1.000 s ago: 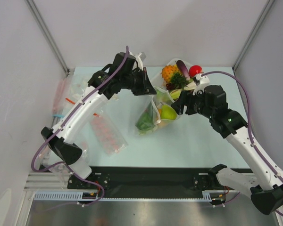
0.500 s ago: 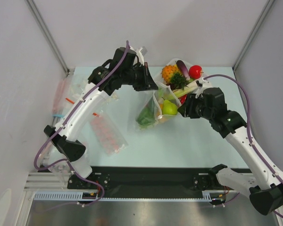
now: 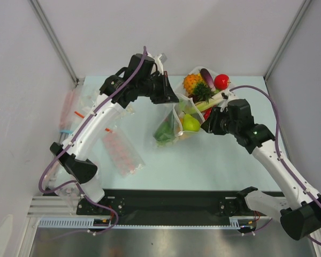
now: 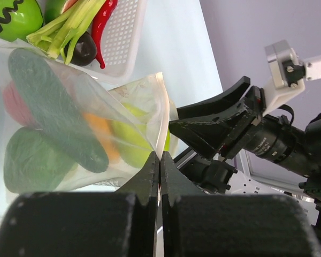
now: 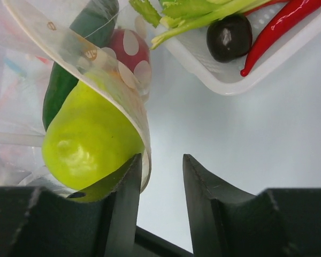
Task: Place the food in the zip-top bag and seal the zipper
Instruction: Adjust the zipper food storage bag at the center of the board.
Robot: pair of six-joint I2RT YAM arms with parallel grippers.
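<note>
Overhead, a pale blue-green table [image 3: 214,160] sat boxed in by plain grey-white walls, with two white-and-black arms reaching in from its near edge. A flat packet of pink-red blobs [image 3: 123,152] lay on the table's left side, and more clear packets [image 3: 75,107] were heaped against the left wall.

Near the middle of the table, just in front of a white tray [image 5: 289,48], the zip-top bag [image 3: 168,128] hung raised with its mouth open. Its plastic was clear and crinkled, and the zipper [image 5: 96,64] showed as a thicker band curving along the unsealed rim. Inside were a dark green cucumber [image 4: 53,107], a yellow-green pear [image 5: 88,142], a red mushroom with white spots [image 5: 129,53], an orange piece [image 4: 99,131] and a darker green pepper [image 4: 29,163].

The left gripper [image 4: 159,166] had its fingers pressed together on the bag's upper edge, pinching the plastic. The right gripper [image 5: 163,182] stood at the bag's opposite side with its fingers spread, the rim lying against the inside of one finger and the gap otherwise bare.

A pineapple [image 3: 191,83], a red tomato [image 3: 221,81], an aubergine [image 3: 206,75], celery stalks [image 5: 203,16] and a red chilli [image 5: 278,29] lay in the tray.
</note>
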